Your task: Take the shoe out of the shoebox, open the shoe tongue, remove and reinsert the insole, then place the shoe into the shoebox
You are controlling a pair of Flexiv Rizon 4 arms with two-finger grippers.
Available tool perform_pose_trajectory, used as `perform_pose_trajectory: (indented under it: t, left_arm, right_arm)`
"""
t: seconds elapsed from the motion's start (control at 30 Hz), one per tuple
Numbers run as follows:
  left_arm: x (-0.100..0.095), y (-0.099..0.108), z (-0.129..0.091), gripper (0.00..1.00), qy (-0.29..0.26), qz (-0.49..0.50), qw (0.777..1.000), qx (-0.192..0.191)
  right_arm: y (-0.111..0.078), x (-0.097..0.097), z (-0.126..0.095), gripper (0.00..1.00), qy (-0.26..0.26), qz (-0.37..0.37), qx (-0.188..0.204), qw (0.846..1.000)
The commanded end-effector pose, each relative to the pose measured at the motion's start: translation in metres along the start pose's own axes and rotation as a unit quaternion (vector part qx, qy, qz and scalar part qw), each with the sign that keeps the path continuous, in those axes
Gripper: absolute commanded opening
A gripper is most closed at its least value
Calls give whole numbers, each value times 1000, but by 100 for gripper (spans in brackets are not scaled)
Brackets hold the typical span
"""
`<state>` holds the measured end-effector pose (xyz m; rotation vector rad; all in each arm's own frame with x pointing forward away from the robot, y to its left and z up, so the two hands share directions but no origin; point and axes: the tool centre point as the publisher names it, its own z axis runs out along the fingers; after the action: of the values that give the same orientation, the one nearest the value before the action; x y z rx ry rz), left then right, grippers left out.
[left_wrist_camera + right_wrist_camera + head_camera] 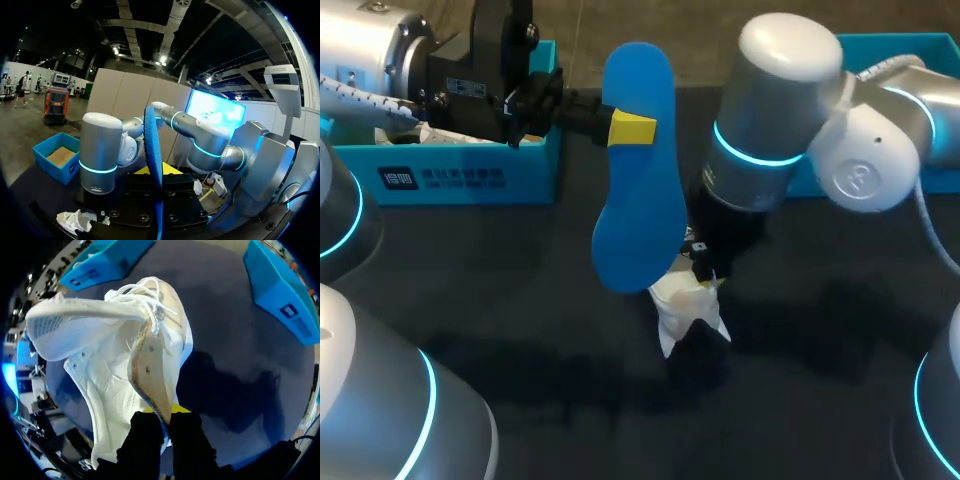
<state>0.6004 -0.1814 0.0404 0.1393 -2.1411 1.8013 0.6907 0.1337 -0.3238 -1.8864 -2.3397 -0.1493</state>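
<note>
Judging by how things lie, the task is past halfway: the shoe (688, 308) is out, low over the middle of the dark surface (520, 300), its collar pinched in the right arm's closed jaws, while the left arm's jaws clamp the blue insole (638, 170) upright just above it. Reinserting the insole and returning the shoe to the shoebox (470, 178) at far left remain; the right arm's bulk crowds the shoe, and a second blue box (910, 45) stands far right

The counter (520, 300) has a dark, plain surface. Two blue boxes stand on its far side: the shoebox (520, 180) at the left and a second blue box (910, 46) at the right, well apart.
</note>
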Motion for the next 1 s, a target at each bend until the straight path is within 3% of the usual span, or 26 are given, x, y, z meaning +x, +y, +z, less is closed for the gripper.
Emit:
perform_pose_trajectory:
  t: [0.03,0.2,0.37,1.0]
  left_arm:
    - [0,1,1,0,0,0,1000,0]
    - [0,1,1,0,0,0,1000,0]
    - [0,1,1,0,0,0,1000,0]
    - [0,1,1,0,0,0,1000,0]
  right_arm:
    - [-19,-15,-1,0,38,129,-51,990]
    - [-35,-22,1,0,55,176,-66,981]
    - [-45,-16,9,0,58,188,-72,978]
    - [-43,6,43,0,62,135,-59,987]
